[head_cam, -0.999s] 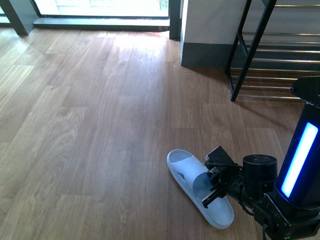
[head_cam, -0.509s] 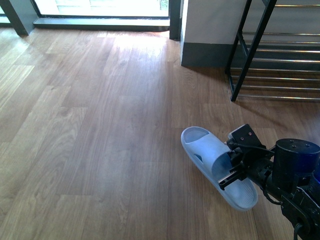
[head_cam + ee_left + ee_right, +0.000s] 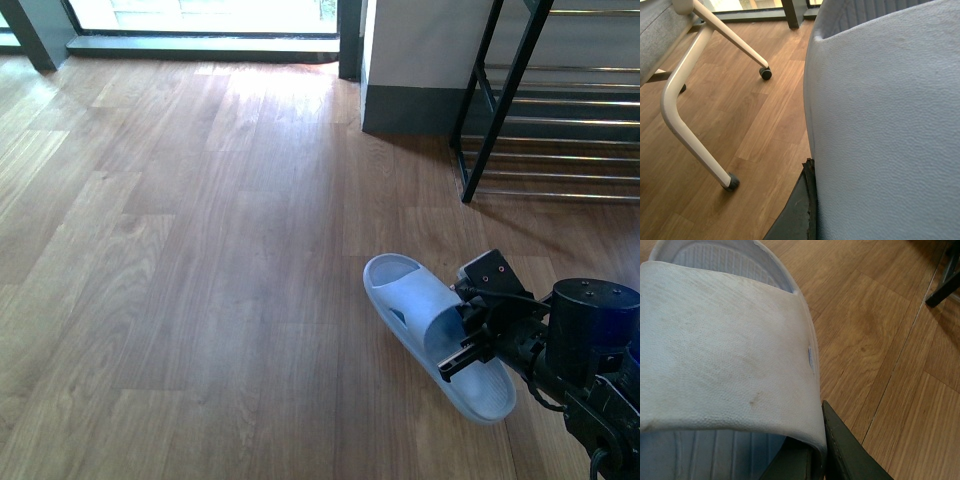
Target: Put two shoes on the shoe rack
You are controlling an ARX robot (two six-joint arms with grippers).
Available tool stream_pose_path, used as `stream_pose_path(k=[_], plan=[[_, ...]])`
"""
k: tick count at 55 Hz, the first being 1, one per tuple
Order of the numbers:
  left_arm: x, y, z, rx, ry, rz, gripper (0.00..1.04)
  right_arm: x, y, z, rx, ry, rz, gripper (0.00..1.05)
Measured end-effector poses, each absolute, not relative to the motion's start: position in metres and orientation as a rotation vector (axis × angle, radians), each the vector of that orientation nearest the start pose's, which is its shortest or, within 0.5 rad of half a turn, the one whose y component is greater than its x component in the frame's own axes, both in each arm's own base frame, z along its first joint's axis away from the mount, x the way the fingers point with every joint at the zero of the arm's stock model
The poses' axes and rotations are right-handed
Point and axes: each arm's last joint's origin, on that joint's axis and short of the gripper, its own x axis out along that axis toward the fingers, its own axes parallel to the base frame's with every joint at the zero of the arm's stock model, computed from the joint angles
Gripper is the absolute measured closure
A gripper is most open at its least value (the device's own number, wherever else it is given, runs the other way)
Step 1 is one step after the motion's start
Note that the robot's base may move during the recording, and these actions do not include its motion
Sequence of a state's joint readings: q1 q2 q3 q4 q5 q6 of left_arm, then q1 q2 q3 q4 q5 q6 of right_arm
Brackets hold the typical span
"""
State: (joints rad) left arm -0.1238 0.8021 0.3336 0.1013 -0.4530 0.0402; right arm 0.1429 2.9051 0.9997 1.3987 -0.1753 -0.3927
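Floor: pale brown wood planks [image 3: 200, 250] are seen across the whole front view, lit by a glazed opening with a dark sill [image 3: 200, 42] at the far end.
Slide: a pale blue moulded slide [image 3: 425, 318] is held low on the robot's right side, toe pointed away and leftward; whether its sole touches the planks cannot be told.
Right gripper: the right gripper [image 3: 462, 328] is clamped across the slide's wide strap, and one dark finger [image 3: 845, 455] is seen tucked under the strap's edge in the right wrist view.
Second slide: a second slide [image 3: 890, 125] of the same pale blue fills most of the left wrist view, raised well above the planks.
Left gripper: the left gripper [image 3: 805, 215] is clenched on the second slide, and only one dark finger is shown, pressed against the strap's edge.
Shoe rack: the shoe rack [image 3: 497, 110] is stood at the far right, well apart from the slide, with its black frame and chrome rods partly cut off.
Wall: a white wall with dark skirting [image 3: 410, 110] is set just left of the rack.
Chair: white tubular legs [image 3: 685, 115] with a black caster [image 3: 766, 73] are shown in the left wrist view.
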Motion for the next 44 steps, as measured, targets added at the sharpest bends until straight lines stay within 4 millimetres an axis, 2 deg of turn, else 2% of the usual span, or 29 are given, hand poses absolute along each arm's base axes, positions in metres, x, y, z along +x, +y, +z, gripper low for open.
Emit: stream_pose_path(k=[44], plan=[[0.1699,-0.0084,0.2025,0.144,0.36,0.318,1.03,0.3329,0.053,-0.1325,-0.373,0.441,0.407,1.03]])
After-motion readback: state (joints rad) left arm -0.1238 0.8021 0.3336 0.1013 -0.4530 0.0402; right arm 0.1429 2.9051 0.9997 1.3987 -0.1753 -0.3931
